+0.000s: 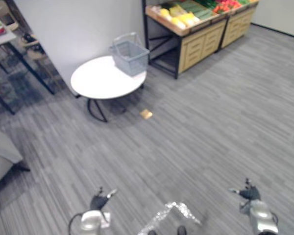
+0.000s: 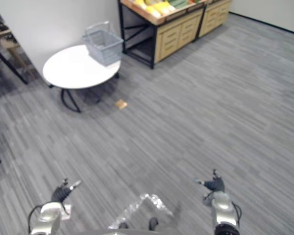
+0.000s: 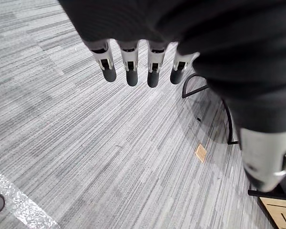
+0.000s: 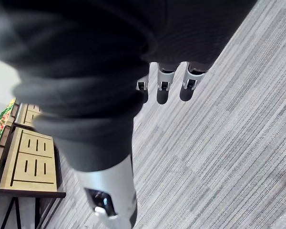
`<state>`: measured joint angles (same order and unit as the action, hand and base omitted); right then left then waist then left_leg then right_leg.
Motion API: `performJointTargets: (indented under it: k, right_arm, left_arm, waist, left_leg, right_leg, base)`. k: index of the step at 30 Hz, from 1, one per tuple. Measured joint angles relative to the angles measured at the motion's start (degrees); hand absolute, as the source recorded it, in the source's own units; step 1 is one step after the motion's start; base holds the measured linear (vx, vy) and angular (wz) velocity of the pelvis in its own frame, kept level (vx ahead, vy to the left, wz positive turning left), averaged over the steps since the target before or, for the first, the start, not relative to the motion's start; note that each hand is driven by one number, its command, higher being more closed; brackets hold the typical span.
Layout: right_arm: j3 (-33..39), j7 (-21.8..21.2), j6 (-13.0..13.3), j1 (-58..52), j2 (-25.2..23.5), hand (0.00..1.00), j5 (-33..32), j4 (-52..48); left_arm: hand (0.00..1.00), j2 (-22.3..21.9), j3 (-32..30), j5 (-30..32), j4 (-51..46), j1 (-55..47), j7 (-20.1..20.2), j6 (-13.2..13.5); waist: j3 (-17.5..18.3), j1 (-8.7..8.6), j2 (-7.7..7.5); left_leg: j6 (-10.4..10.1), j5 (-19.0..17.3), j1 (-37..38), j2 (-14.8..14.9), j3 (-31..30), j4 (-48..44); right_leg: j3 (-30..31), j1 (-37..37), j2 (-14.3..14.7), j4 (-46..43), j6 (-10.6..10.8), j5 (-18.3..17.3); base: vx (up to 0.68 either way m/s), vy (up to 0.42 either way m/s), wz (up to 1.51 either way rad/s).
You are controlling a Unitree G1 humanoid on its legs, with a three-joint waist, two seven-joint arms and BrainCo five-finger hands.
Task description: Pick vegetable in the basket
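left hand (image 1: 98,201) and right hand (image 1: 250,194) hang empty, fingers straight and relaxed, over the floor (image 1: 201,132); grey shopping basket (image 1: 131,57) sits on the round white desk (image 1: 98,81), well apart.

Looks like a mock grocery shop: wooden produce stands (image 1: 202,38) heaped with vegetables (image 1: 183,18), a shopping basket (image 1: 131,57) on a round white table (image 1: 95,81), grey carpet floor (image 1: 210,127).

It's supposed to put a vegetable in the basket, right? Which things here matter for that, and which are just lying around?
For the job:
grey basket on the round white table
vegetables on the wooden stand
left hand and right hand, both open and empty

Lying about:
tan scrap on the floor
silver tape strip
dark-legged table at far left
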<state>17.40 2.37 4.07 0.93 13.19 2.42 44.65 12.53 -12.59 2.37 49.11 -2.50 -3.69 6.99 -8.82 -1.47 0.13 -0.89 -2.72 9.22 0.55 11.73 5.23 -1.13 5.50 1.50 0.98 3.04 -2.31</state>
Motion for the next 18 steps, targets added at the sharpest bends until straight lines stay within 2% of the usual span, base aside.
performJointTargets:
  k: [12,18]
  right_arm:
    - [-2.23,-0.15,0.04,-2.31,-0.29,0.00,0.03,0.02]
    - [-2.23,-0.14,0.04,-2.45,-0.31,0.00,-0.03,0.16]
  left_arm:
    - [0.00,-1.29,1.01,0.00,0.04,-1.90,0.16,0.01]
    - [0.00,-1.29,1.02,0.00,0.06,-1.79,0.15,0.01]
  waist:
    - [0.80,-0.07,-0.68]
    - [1.21,-0.18,-0.56]
  left_leg:
    - [0.10,0.09,0.13,0.05,-0.05,-0.30]
    - [0.15,0.21,0.40,-0.03,-0.56,0.01]
  right_leg:
    - [-0.27,0.15,-0.02,-0.11,0.01,0.01]
    - [-0.77,0.77,-0.06,0.37,0.02,0.02]
  base:
    - [-0.02,-0.016,0.00]
    - [0.00,-0.003,0.04]
